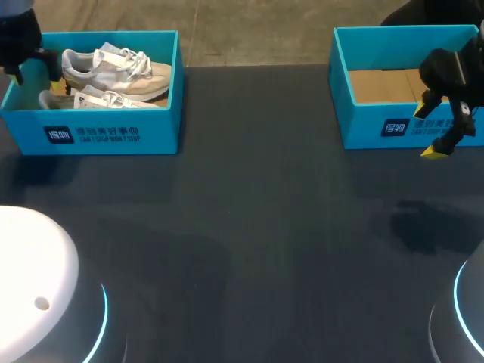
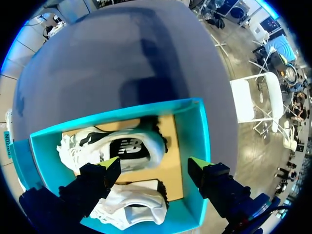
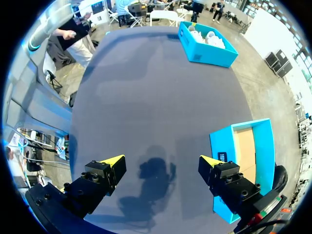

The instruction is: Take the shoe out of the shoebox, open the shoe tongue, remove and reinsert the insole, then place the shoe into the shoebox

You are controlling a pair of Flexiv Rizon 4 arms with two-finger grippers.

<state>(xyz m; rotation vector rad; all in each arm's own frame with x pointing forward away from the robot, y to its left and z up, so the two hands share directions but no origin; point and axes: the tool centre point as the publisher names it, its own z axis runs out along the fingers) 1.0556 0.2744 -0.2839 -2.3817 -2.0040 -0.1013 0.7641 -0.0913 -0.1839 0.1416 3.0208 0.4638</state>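
Two white shoes lie in the blue shoebox (image 1: pixel 113 134) at the far left of the table; one shoe (image 1: pixel 121 68) lies at the back, the other shoe (image 1: pixel 106 100) in front of it. My left gripper (image 1: pixel 38 76) hangs over the box's left end. In the left wrist view this gripper (image 2: pixel 155 165) is open above the box (image 2: pixel 200 131), with one shoe (image 2: pixel 122 146) just ahead of its fingers and the second shoe (image 2: pixel 131 204) under them. My right gripper (image 1: pixel 448 132) hovers open, holding nothing, at the front of a second blue box (image 1: pixel 363 125).
The second box (image 3: pixel 243 156) at the far right holds only a cardboard floor; the right gripper (image 3: pixel 162 161) hangs over the dark table (image 1: pixel 242 227) beside it. The shoe-filled box (image 3: pixel 207 44) shows far across the table. White robot bases sit at the near corners.
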